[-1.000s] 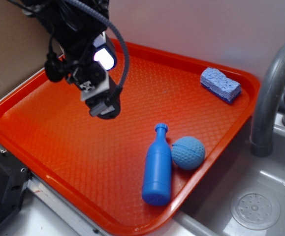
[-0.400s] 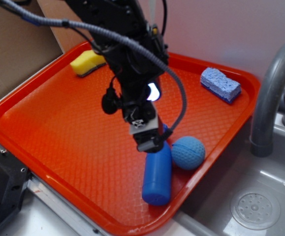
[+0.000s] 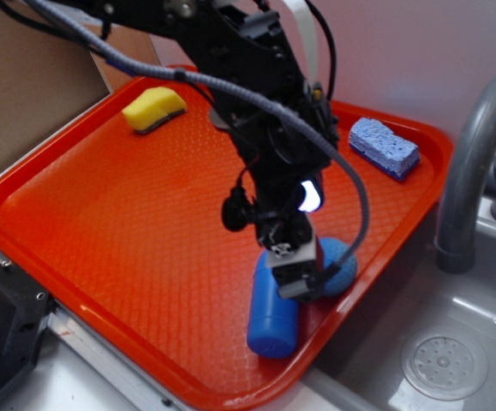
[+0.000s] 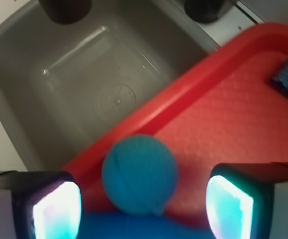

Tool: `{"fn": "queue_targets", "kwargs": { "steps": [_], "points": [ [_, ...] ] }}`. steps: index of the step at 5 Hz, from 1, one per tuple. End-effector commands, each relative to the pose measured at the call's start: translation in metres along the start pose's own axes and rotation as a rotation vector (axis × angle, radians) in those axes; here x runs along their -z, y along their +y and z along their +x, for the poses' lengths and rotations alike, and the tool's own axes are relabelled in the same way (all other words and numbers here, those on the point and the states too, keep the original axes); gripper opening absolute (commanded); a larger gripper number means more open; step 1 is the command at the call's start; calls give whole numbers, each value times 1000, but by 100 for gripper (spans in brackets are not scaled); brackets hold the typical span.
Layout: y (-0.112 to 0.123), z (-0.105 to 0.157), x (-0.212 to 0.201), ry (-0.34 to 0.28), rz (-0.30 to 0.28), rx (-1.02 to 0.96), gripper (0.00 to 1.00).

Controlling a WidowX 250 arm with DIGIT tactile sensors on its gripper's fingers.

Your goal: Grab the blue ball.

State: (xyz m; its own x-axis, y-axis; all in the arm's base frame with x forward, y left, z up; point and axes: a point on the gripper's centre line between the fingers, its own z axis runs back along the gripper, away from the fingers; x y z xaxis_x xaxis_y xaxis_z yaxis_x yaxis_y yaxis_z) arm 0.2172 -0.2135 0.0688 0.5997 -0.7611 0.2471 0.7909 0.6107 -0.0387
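The blue ball (image 3: 341, 265) lies near the right front rim of the orange tray (image 3: 128, 223), touching a blue bottle (image 3: 273, 318) that lies on its left. My gripper (image 3: 304, 282) hangs low over the spot where bottle and ball meet and covers the ball's left side. In the wrist view the ball (image 4: 140, 174) sits centred between the two lit fingers (image 4: 56, 211), with a gap on either side. The gripper (image 4: 143, 208) is open and holds nothing. The bottle (image 4: 144, 230) shows as a blue band along the bottom edge.
A blue sponge (image 3: 385, 147) lies at the tray's back right and a yellow sponge (image 3: 154, 110) at the back left. The tray rim (image 4: 183, 94) runs just beyond the ball, with the grey sink (image 4: 94, 74) past it. A grey faucet (image 3: 475, 163) stands to the right.
My gripper has travelled from the tray's back left to the right and down, ending over the bottle and ball. The yellow sponge is now uncovered. Ball and bottle have not moved.
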Motion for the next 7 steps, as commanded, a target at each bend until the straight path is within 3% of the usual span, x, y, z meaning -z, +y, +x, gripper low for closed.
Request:
{"fn": "queue_targets", "kwargs": {
  "steps": [1, 2, 4, 5, 6, 7],
  "points": [
    [-22, 15, 27, 6, -28, 64, 100],
    [-25, 13, 24, -15, -43, 36, 0],
    [-18, 6, 0, -40, 9, -18, 0],
    [9, -11, -39, -51, 55, -123, 0],
    [48, -27, -70, -46, 268, -328, 0],
    [88, -54, -89, 74, 327, -562, 0]
  ]
}}
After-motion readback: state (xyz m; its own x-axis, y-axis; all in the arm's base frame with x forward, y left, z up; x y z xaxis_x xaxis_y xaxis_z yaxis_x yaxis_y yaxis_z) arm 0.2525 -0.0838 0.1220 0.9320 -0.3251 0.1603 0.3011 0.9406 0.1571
